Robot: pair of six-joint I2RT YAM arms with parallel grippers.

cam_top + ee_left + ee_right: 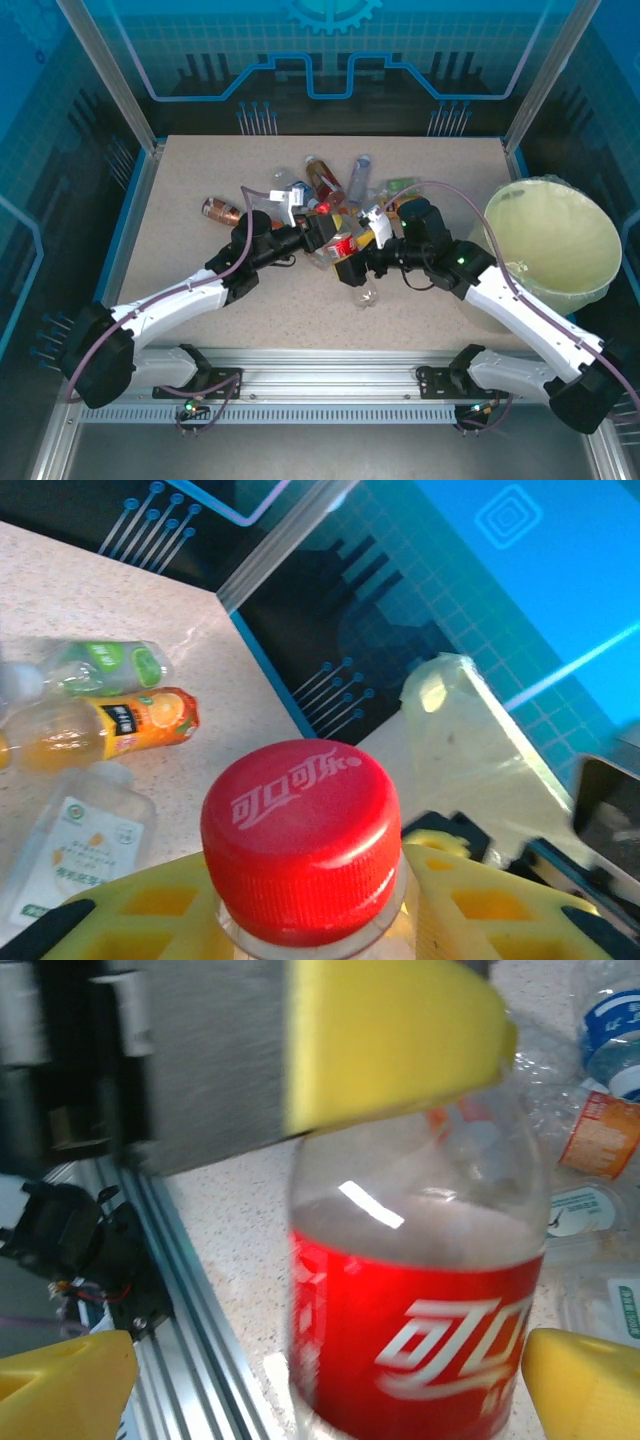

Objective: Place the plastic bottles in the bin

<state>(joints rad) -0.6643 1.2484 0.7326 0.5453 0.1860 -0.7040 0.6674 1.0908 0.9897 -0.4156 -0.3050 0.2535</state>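
My left gripper (310, 912) is clamped on the red-capped cola bottle (300, 825) at centre frame. My right gripper (322, 1388) stands wide open around it, gripping nothing. The bin (560, 250), at right, looks bare inside. About 10 bottles (322, 185) wait on the speckled table (190, 180), with blue panels (450, 40) around.

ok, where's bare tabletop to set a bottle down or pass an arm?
Free: speckled beige tabletop far-left, beside the copper-labelled plastic bottle; the near-centre strip along the aluminium rail. Crowded: the centre pile of clear plastic bottles around the held red-labelled cola bottle, across to the pale yellow-green round bin.
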